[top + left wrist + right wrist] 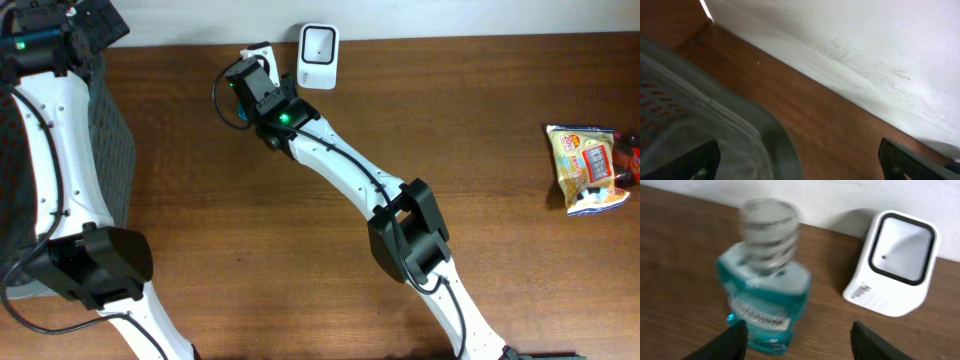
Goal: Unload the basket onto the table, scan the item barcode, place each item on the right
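Teal mouthwash bottle (765,297) sits blurred between the spread fingers of the right gripper (797,329), close to the left finger and clear of the right one, unclamped. Just beyond the right finger sits the scanner (892,265), likely so the label can face its window. The left gripper (800,152) gapes empty.

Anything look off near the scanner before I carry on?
The mouthwash bottle is smeared with blur while the scanner and table beside it look sharper, so it seems to be wobbling or tipping. The right gripper is open around it, a clear gap on one side, so nothing steadies it. No spill shows.
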{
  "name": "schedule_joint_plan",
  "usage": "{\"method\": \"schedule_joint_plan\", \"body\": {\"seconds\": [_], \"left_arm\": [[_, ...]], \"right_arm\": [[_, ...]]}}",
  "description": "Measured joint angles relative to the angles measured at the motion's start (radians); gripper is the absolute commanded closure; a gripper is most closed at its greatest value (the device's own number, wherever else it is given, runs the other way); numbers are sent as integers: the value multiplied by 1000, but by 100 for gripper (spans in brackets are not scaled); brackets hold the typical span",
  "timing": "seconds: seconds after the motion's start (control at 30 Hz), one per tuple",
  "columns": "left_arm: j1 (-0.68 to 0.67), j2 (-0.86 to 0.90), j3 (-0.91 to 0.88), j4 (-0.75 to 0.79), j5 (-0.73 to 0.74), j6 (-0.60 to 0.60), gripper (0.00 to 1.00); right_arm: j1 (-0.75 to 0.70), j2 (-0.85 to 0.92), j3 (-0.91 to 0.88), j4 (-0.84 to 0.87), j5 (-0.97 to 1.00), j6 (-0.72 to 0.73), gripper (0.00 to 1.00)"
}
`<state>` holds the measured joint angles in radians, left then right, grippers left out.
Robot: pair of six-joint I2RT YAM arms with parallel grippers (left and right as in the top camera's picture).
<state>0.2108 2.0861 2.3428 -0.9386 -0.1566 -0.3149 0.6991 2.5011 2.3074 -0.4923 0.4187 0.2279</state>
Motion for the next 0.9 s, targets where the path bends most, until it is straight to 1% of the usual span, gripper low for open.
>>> {"method": "schedule_joint_plan", "body": {"seconds": [0.23, 0.37, 0.43, 0.53, 0.67, 0.8, 0.9], "left_arm": [[0, 0, 0, 0, 0, 0, 1], [0, 0, 0, 0, 0, 0, 1], [0, 0, 0, 0, 0, 0, 1], [0, 0, 0, 0, 0, 0, 1], [0, 0, 0, 0, 0, 0, 1], [0, 0, 0, 0, 0, 0, 1], [0, 0, 0, 0, 0, 0, 1]], "right_arm": [[0, -7, 6, 30, -97, 92, 31], [-6, 7, 7, 106, -114, 179, 31], [-20, 33, 8, 148, -137, 231, 31], [-68, 79, 10, 141, -231, 270, 30], [-128, 118, 10, 133, -333, 297, 30], [-117, 141, 10, 135, -373, 301, 30], [-107, 166, 10, 200, -426, 299, 30]]}}
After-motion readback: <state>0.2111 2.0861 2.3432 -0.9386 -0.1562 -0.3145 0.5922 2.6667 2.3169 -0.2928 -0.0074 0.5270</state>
